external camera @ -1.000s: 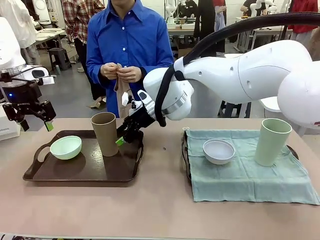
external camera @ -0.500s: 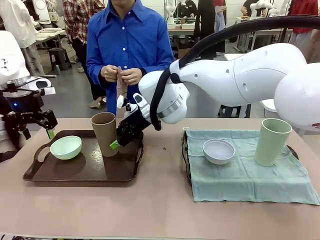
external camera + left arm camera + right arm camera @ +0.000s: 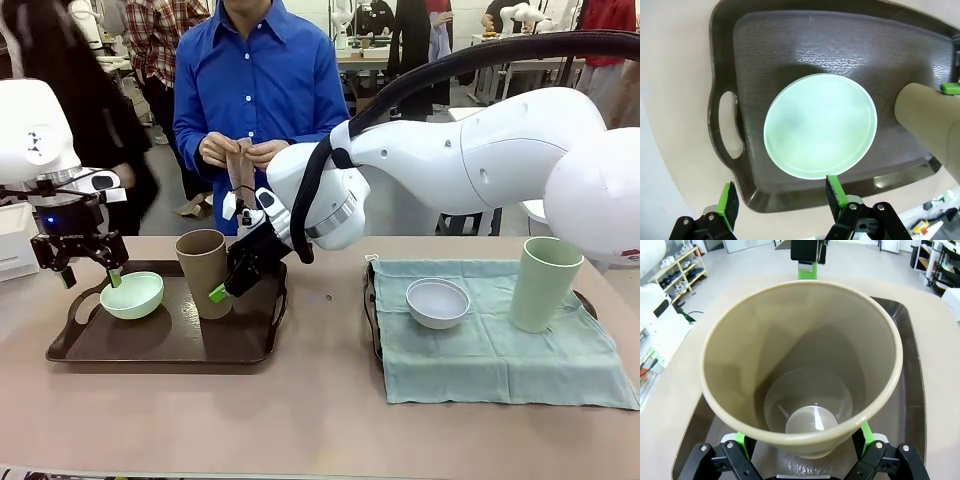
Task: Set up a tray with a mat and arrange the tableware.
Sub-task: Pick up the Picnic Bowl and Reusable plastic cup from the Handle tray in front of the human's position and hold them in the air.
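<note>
A dark brown tray [image 3: 160, 345] on the left carries a mint green bowl [image 3: 132, 295] and a tan cup [image 3: 204, 272]. My left gripper [image 3: 90, 278] hangs open just above the tray's left end. In the left wrist view its fingers [image 3: 834, 192] stand at the mint bowl's [image 3: 820, 125] rim. My right gripper [image 3: 222, 288] reaches across the middle, open, with its fingers on either side of the tan cup's [image 3: 800, 365] lower part. On the right, a teal mat [image 3: 490, 355] covers a second tray [image 3: 371, 300] and holds a grey-blue bowl [image 3: 437, 302] and a pale green cup [image 3: 543, 283].
A person in a blue shirt [image 3: 260, 90] stands at the far side, holding a tan cloth [image 3: 240, 165] in both hands. Bare table lies between the two trays and along the near edge. A white box [image 3: 15, 240] sits at the far left.
My right gripper slid left until it straddles the tan cup, which shifted slightly left. My left gripper moved right and lower, toward the mint bowl.
</note>
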{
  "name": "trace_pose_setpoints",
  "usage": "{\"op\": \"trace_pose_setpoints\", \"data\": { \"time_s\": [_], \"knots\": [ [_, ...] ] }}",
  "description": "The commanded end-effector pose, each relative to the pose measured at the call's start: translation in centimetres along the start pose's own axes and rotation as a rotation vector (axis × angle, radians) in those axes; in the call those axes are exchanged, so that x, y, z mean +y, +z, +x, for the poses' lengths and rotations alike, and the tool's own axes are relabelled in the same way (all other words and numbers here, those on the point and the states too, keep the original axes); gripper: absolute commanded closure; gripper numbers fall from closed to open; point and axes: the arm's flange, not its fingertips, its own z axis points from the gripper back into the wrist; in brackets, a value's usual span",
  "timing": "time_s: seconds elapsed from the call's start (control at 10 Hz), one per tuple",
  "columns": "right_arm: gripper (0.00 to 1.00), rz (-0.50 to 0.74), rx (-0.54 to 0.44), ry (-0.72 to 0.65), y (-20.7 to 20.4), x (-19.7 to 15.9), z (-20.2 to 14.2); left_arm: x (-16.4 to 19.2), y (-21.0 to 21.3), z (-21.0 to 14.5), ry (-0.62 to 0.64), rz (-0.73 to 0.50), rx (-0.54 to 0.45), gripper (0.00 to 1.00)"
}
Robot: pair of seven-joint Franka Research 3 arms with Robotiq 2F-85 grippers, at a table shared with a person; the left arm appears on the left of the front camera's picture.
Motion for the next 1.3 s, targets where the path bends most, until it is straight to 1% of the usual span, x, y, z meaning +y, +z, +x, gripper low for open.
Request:
{"op": "trace_pose_setpoints", "data": {
  "time_s": [0.0,0.3,0.4,0.7,0.8,0.9,1.0,1.1,1.2],
  "knots": [
    [0.04,-0.004,-0.012,0.026,-0.6,-0.4,0.3,-0.1,-0.4,0.9,0.004,0.009,-0.009,0.08],
    [0.04,-0.008,-0.017,0.043,-1.1,-0.1,1.0,0.3,-1.3,1.8,0.013,-0.017,-0.004,0.08],
    [0.04,-0.008,-0.017,0.053,-1.2,0.1,1.2,0.4,-1.7,2.2,0.015,-0.043,-0.003,0.08],
    [0.04,-0.015,-0.015,0.079,-1.1,0.6,1.9,0.1,-2.6,3.1,0.032,-0.080,0.010,0.08],
    [0.12,-0.025,-0.014,0.102,-1.0,0.8,1.9,0.1,-2.9,3.3,0.039,-0.085,0.012,0.37],
    [0.62,-0.023,-0.012,0.116,-0.9,1.0,2.0,0.3,-3.2,3.5,0.037,-0.070,0.020,0.59],
    [0.71,-0.026,-0.010,0.127,-0.8,1.3,2.0,0.5,-3.4,3.5,0.044,-0.069,0.026,0.88],
    [1.00,-0.025,-0.018,0.134,-0.7,1.5,2.1,0.7,-3.6,3.6,0.049,-0.067,0.032,1.00],
    [1.00,-0.023,-0.015,0.145,-0.5,1.8,2.2,0.8,-3.9,3.5,0.048,-0.060,0.036,1.00]
  ]
}}
